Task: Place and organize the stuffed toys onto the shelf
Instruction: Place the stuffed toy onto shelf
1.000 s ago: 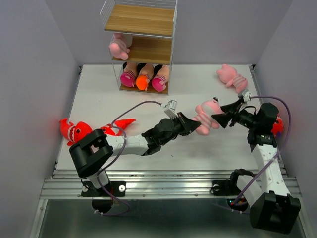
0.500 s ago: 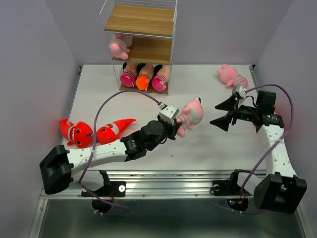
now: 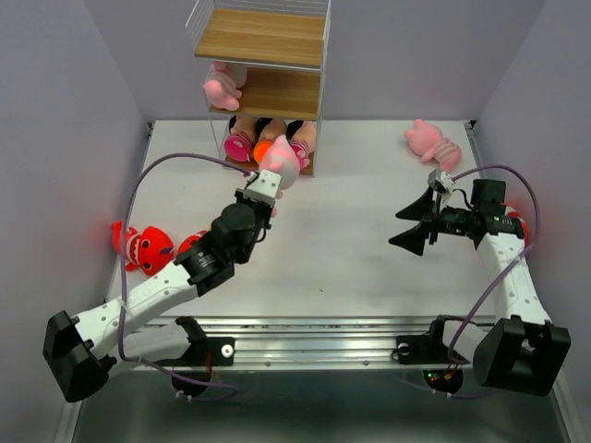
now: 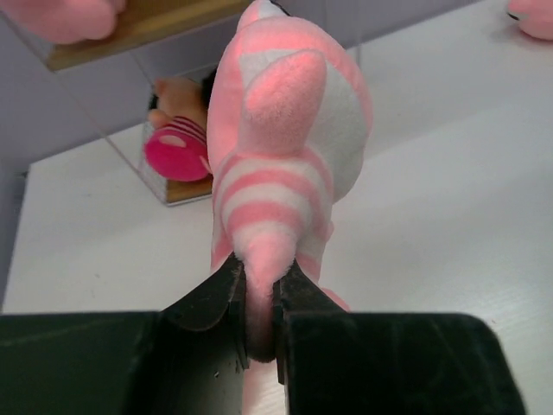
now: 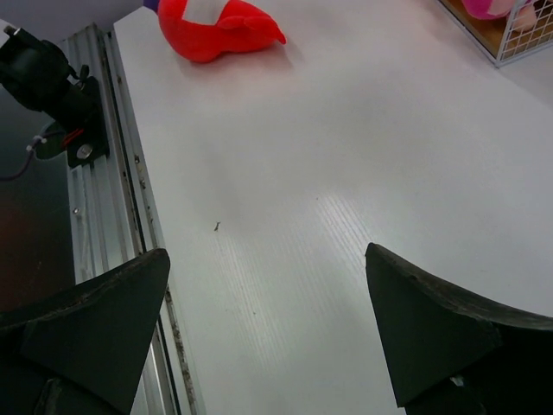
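Swung from mid-table toward the far left over the last second, carrying the pink striped toy [image 3: 280,159] away from the right pincer [image 3: 395,231] and up to the shelf [image 3: 263,37]. So much for the left pincer [image 3: 266,187]: nearly pressed together, pinching one narrow striped limb of that toy. Seen from the wrist, squeezes the limb between both fingers [image 4: 212,298], with the plump body rising straight beyond the tips. Holds the toy above the table [image 3: 369,277], just in front of the bottom tier and overlapping the three dolls [image 3: 238,143] lined up there side by side, soles outward. Has not yet set it on any board. Higher up, on the middle tier, shows another pink toy [image 3: 222,89] lying at the left end.

Over on the right: let go since a second ago, now spread wide, gripping nothing, touching nothing. Hangs well above the table's right half, tips pointing left, well apart from the carried toy. Through its own wrist camera, frames only white tabletop between the two dark fingers, with a red shark [image 5: 220,30] far off near the opposite edge.

Farther out: a third pink toy [image 3: 429,140] by the far right corner, well apart from both pincers. At the left edge, a toothy red shark beside the left arm, a second one partly hidden behind it.
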Robot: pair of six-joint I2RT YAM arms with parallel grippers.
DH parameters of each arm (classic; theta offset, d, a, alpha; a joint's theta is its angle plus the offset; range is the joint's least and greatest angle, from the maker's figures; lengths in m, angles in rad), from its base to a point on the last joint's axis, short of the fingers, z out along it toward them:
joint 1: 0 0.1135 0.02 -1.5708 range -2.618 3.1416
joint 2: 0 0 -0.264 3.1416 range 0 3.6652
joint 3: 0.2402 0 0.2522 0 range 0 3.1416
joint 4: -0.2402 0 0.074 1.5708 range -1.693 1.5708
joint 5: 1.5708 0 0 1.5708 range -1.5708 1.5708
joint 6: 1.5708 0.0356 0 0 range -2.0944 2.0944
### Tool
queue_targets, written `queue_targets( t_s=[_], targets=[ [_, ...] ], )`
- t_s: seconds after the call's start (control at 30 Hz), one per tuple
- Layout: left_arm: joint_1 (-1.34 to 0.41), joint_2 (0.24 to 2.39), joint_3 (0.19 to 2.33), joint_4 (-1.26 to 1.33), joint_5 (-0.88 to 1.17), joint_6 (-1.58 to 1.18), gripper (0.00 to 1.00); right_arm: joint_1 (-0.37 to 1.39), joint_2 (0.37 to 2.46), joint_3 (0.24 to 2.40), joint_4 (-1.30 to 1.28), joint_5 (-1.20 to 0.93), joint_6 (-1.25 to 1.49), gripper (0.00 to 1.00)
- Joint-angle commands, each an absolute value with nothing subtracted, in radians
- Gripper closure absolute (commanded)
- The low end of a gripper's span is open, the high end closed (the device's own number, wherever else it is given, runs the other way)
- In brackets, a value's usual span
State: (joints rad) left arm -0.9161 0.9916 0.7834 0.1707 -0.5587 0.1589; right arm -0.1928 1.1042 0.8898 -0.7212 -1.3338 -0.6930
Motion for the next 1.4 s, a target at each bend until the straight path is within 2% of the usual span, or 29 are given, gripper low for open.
queue_targets(
  t_s=[0.0,0.27,0.63,1.07,1.37],
  targets=[
    [-0.783,0.931,0.804,0.278,-0.486,0.299,1.0,-0.186,1.065,0.881,-0.618,-1.304,-0.591,0.0],
    [-0.566,1.054,0.969,0.313,-0.229,0.344,1.0,-0.186,1.046,0.882,-0.606,-1.281,-0.577,0.0],
    [-0.443,1.236,1.167,0.345,-0.062,0.264,1.0,-0.186,1.031,0.874,-0.591,-1.279,-0.561,0.0],
    [-0.371,1.396,1.304,0.36,0.029,0.181,1.0,-0.186,1.031,0.876,-0.589,-1.276,-0.56,0.0],
    [-0.348,1.482,1.41,0.339,0.011,0.138,1.0,-0.186,1.035,0.877,-0.589,-1.275,-0.558,0.0]
  ],
)
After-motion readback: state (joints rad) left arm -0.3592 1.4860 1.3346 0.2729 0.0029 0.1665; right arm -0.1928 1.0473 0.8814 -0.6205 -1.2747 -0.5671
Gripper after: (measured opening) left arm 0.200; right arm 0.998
